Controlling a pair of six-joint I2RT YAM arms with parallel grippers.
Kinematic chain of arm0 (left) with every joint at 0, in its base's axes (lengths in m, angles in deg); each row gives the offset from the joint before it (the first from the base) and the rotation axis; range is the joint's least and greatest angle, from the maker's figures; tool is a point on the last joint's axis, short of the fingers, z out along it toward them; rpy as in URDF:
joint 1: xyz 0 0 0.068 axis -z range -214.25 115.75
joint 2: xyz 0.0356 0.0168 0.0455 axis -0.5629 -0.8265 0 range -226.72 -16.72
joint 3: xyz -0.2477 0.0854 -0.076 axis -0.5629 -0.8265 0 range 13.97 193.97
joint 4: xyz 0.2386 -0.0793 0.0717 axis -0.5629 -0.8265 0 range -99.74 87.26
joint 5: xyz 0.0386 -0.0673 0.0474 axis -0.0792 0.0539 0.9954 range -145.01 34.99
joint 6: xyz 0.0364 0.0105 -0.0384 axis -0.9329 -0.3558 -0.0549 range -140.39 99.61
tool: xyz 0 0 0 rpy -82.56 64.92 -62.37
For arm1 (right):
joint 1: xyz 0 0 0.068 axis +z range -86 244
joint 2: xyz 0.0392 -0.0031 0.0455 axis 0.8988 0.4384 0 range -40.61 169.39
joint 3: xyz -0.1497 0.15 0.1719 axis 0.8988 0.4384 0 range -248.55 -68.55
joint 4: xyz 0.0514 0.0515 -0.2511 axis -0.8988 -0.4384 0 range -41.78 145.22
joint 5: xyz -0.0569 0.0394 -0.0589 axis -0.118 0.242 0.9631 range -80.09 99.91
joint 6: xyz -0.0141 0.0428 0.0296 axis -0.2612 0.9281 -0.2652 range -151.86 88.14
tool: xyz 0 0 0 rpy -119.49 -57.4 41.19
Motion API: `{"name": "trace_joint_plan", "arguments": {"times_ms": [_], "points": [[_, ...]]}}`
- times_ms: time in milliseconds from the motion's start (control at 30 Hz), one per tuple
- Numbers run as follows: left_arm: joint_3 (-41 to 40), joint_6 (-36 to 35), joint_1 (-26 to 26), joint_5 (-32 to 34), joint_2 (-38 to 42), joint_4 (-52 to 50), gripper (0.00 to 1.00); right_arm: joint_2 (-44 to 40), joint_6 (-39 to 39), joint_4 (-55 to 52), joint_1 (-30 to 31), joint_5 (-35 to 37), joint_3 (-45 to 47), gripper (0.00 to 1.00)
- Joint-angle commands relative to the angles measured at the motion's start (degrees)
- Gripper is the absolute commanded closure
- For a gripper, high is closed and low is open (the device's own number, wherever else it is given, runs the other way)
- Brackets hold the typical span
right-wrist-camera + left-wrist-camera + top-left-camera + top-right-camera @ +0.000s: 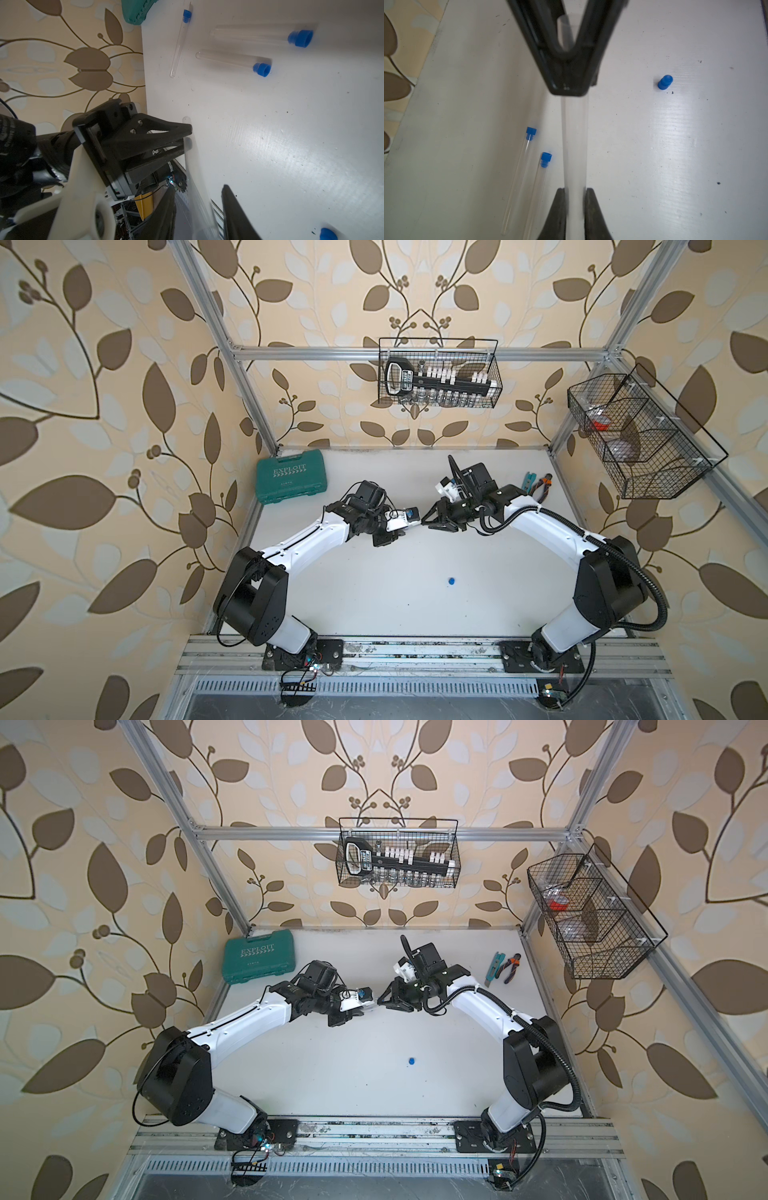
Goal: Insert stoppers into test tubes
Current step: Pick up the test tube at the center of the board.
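Item: unstoppered test tube (575,141), hanging above the surface (675,166), spanning between the two arms.
Left gripper (575,190): jaws clenching this tube close to its rounded end.
Right gripper (198,189): jaws straddling the tube's other stretch and standing apart from it, with a gap showing on each side.
Loose stopper (665,82): blue, lying alone on the surface, well apart from the other tubes.
Three stoppered test tubes (249,34) (228,59) (179,43): lying on the surface near the green case (137,12).
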Motion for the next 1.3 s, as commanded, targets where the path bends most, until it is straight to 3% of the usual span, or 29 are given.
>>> {"name": "trace_joint_plan", "arguments": {"times_ms": [0,500,600,733,833,1267], "points": [[-0.77,-0.52,0.62,-1.00,2.43,0.10,0.93,0.96,0.14,1.01,0.39,-0.96,-1.53,0.68],[-0.92,-0.46,0.76,0.05,2.81,0.84,0.92,1.41,0.23,1.72,0.36,-3.31,-1.27,0.88],[-0.98,-0.37,0.74,0.55,2.82,1.01,0.87,1.40,0.10,1.49,0.36,-3.34,-1.27,0.91],[-1.60,-0.24,0.71,1.34,2.86,1.83,0.71,0.94,0.24,1.71,0.36,-4.34,-1.36,0.92],[-2.67,-0.20,0.76,1.50,4.38,2.87,0.66,0.55,0.72,2.28,0.36,-5.66,-1.38,0.92],[-5.79,1.43,0.73,-1.00,7.30,6.73,0.69,-0.57,2.91,4.82,0.33,-8.00,-0.48,0.92]]}}
